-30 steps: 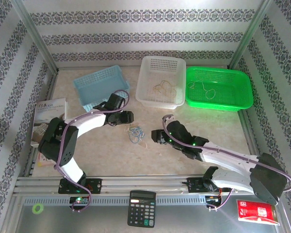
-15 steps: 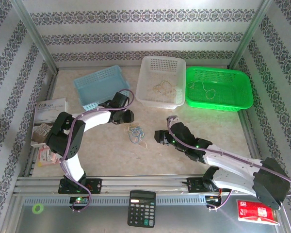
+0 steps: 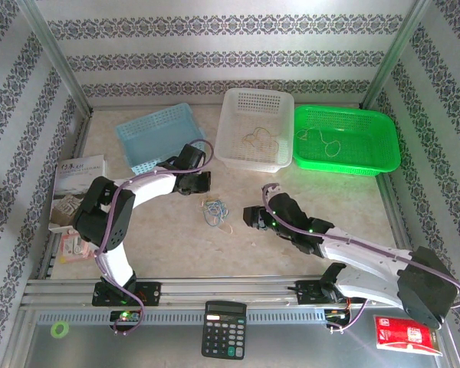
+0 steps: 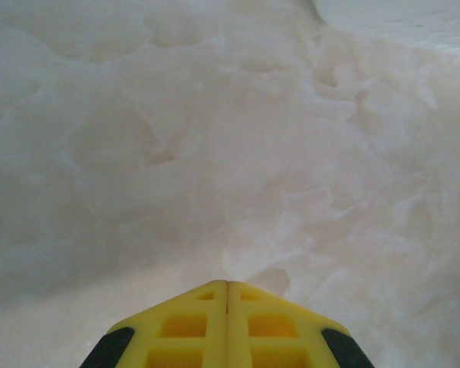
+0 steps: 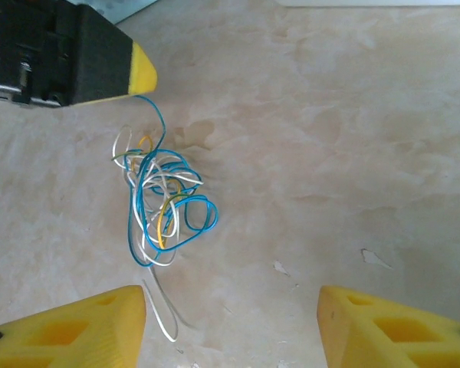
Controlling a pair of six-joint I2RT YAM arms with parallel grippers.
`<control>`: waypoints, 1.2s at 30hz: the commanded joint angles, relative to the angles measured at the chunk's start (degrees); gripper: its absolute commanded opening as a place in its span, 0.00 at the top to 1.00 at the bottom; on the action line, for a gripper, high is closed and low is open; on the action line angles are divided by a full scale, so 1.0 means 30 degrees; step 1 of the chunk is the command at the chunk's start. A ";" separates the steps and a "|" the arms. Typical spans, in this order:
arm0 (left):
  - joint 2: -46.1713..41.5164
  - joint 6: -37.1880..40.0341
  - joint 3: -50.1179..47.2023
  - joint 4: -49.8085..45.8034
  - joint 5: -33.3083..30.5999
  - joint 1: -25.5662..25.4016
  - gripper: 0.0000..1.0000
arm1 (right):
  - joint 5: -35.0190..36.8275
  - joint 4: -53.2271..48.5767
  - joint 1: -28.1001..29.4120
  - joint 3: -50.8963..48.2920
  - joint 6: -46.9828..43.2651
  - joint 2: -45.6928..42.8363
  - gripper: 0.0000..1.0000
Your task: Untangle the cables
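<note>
Our left tool (image 4: pixel 227 285) is shut. In its own wrist view the two yellow fingers are pressed flat together, with pale worktop (image 4: pixel 215 138) ahead of them.

The right wrist view adds to this. There the left tool's yellow tip sits just above the cables (image 5: pixel 162 207), and one blue strand climbs from the tangle up to that tip. We cannot tell whether the strand is pinched or merely touching.

Our right tool (image 5: pixel 234 326) stands open, fingers wide apart and holding nothing. The tangle lies on the worktop ahead of it, apart from both fingers.

From the top view we place the blue, whitish and yellow tangle mid-worktop, between the two tools and nearer the left one. That view also shows a white basket (image 3: pixel 255 130) and a green basket (image 3: pixel 345 138) at the far edge, each with a thin loose wire inside.
</note>
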 commanded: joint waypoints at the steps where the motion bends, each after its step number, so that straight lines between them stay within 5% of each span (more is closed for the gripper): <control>1: -0.2170 0.0083 0.0957 -0.0921 0.1308 -0.0191 1.00 | -0.1018 0.1094 -0.0094 0.1053 -0.0950 0.0549 0.37; 16: -0.7059 -0.3663 0.2612 0.0767 0.4552 -0.0923 1.00 | -0.2009 0.2743 -0.0105 0.4578 -0.3050 0.4772 0.33; 27: -0.8146 -0.5735 0.4377 0.2103 0.5239 -0.1129 1.00 | 0.0151 0.5099 -0.0399 0.4749 -0.2515 0.8158 0.35; 36: -0.8282 -0.6455 0.5870 0.2444 0.5250 -0.1147 1.00 | 0.0108 0.7745 -0.1338 0.3226 -0.1336 0.9700 0.91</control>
